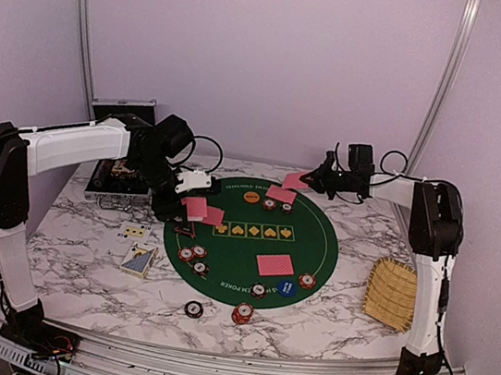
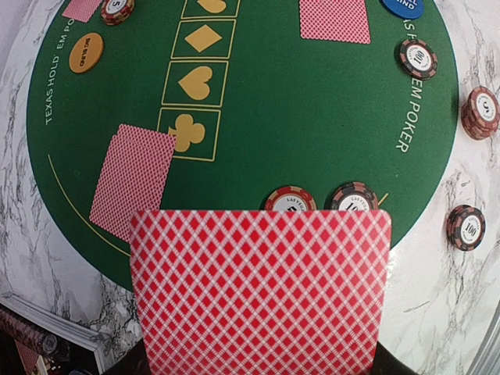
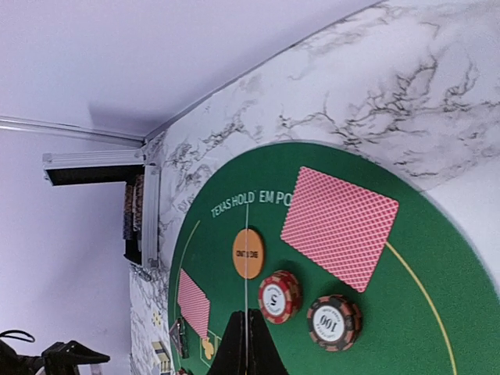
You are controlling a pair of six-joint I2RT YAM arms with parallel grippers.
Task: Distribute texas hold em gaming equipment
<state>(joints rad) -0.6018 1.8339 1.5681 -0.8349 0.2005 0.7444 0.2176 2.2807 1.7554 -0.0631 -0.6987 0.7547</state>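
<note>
Three places on the green mat (image 1: pixel 233 261) hold red-backed cards (image 1: pixel 275 265) and chips (image 1: pixel 243 313) (dealing seemingly part done); left pincer (image 1: pixel 179 204) clamps a deck of cards at centre left, right pincer (image 3: pixel 248 336) apparently clamps a card (image 1: pixel 295 181) at upper right.

The right half of the green mat (image 1: pixel 317 244) lies open to a reach, but chips (image 1: pixel 258 290) ring its near rim, the wicker tray (image 1: pixel 391 294) sits right of it and the left arm (image 1: pixel 79 143) overhangs its left edge.
</note>
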